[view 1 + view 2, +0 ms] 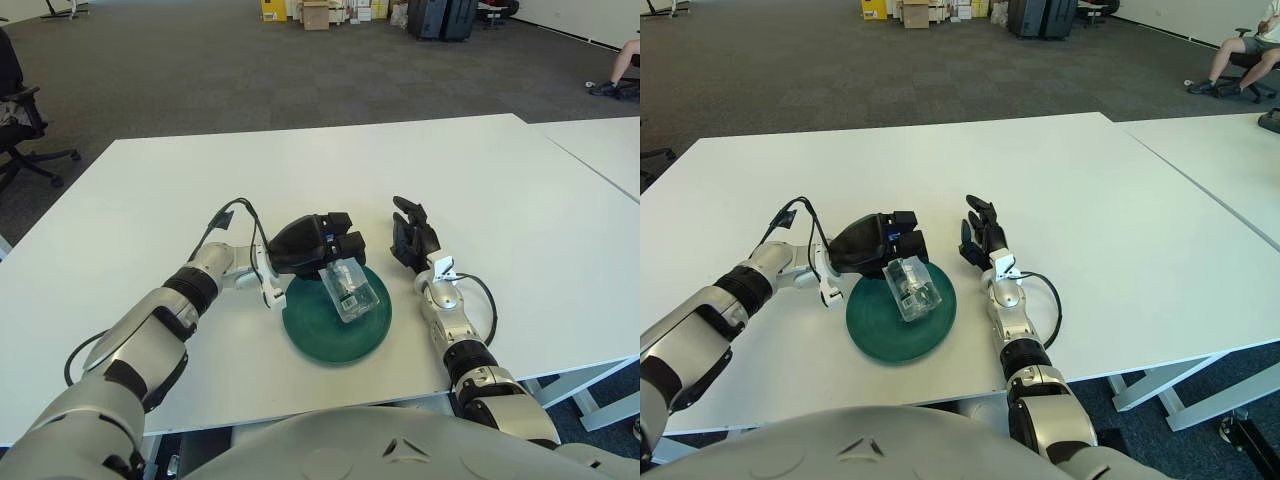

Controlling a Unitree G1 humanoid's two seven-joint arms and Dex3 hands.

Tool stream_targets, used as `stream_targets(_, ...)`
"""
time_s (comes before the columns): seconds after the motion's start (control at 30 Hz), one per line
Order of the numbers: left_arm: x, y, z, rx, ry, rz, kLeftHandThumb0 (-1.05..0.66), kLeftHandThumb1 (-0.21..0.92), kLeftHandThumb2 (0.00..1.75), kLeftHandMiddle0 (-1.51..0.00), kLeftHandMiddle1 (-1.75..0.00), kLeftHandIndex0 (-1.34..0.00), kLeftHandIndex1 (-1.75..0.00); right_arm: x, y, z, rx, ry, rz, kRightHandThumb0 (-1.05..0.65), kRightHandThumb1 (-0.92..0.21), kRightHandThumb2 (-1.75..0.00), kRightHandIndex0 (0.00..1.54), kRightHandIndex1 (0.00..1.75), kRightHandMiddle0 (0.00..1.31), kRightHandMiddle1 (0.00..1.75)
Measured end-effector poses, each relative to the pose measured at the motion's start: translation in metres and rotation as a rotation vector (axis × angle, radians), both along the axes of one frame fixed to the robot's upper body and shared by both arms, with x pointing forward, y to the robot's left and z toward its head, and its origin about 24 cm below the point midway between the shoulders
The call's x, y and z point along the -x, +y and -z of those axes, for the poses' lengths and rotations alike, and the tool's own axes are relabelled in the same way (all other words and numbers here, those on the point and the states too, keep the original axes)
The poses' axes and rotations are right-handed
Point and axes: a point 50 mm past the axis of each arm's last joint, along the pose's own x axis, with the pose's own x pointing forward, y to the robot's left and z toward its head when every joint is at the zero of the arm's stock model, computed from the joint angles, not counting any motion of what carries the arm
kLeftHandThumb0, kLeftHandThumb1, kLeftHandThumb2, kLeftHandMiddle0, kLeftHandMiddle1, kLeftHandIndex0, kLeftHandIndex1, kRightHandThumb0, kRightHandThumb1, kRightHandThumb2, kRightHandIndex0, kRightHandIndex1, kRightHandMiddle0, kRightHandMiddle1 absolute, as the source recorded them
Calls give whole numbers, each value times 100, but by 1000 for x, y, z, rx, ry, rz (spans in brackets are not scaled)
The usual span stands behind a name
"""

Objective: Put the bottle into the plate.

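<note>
Dark green and round, the plate (335,325) is seen lying flat on the white table (330,170), near the table's front edge and between the two forearms. A clear plastic bottle (352,289) is held above the plate's far half, tilted, with its upper end under the black fingers and its lower end pointing toward the near right. Whether the lower end touches the plate cannot be told from either view. The bottle is gripped from above by the left hand (312,244), whose black fingers (340,240) are curled around the bottle's upper part. The left forearm is stretched in from the left, low over the table, and a black cable (232,210) is seen looping up from the wrist.

The right hand (410,233) is shown just to the right of the plate, apart from its rim. Its fingers are extended upward and slightly spread, and nothing is held in them. A black cable (488,300) is curved out beside the right wrist.

A second white table (600,150) is placed to the right, separated by a narrow gap. Grey carpet is seen beyond the tables, with an office chair (20,125) at the far left and cardboard boxes (315,12) along the back.
</note>
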Motion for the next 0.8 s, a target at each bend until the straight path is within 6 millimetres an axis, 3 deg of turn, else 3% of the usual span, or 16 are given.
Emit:
stream_targets(0.1,0,1,1,-42,1,12,-89,90,84,-28,-156,-9,-155,0,0,0,2,1,9,-68,-92,-79,29,2,0,64)
stream_targets(0.2,1,3,1,-95,-6,30,-97,91,87,-19,-107,-3,-130,1,0,0,4,-2,23,-68,-92,-78,30,2,0,65)
stream_targets(0.23,1,3,0,-110,-10,35,-99,92,89,-18,-84,-2,-112,1,0,0,4,-3,27,-68,-92,-78,30,2,0,65)
stream_targets(0.4,2,8,-5,-185,-41,60,-104,92,94,-19,-27,0,-72,0,0,0,9,-2,35,-70,-92,-77,28,1,0,59)
stream_targets(0.53,2,10,-11,-233,-87,83,-105,92,98,-14,-11,0,-47,-5,1,2,10,30,22,-72,-92,-78,26,0,0,50)
stream_targets(0.8,2,7,-23,-229,-164,91,-105,92,97,-9,-3,0,-23,-17,-3,7,3,90,28,-70,-92,-78,27,1,0,45)
